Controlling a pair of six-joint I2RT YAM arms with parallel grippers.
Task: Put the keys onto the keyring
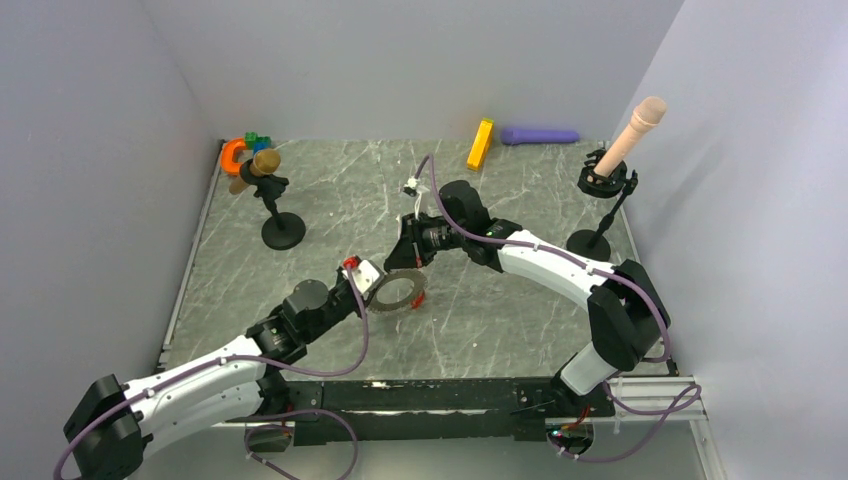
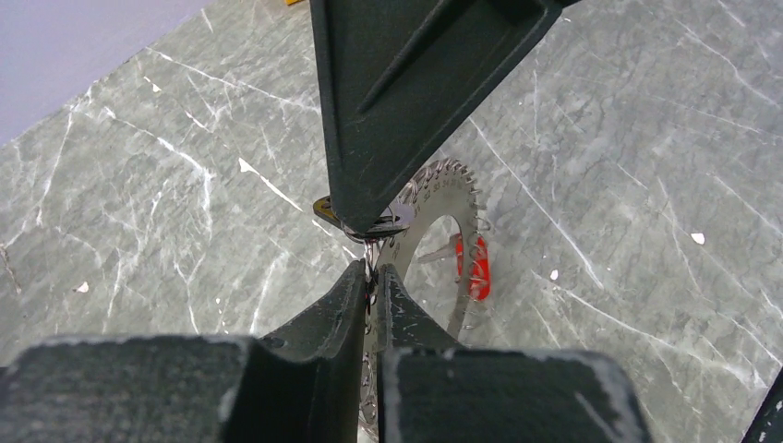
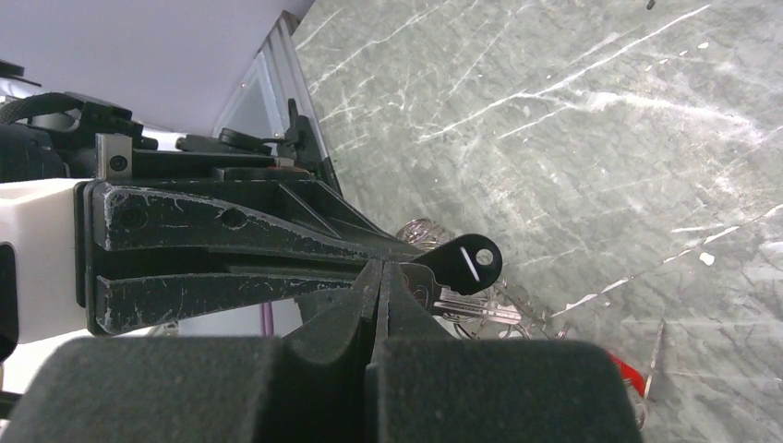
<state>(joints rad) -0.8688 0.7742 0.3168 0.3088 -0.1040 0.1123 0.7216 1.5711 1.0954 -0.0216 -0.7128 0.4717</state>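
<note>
Left wrist: toothed, silvery-grey keyring

Toothed grey keyring, tilted, near tabletop ctr; red key seen thru loop; black-headed key at rim.

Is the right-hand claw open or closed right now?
Shut: the right gripper has its fingers pressed together, pinching a black-headed key at the tips.

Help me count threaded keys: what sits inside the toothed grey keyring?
A small red key lies inside the toothed grey keyring, by its rim; the left gripper hides the near part.
</note>
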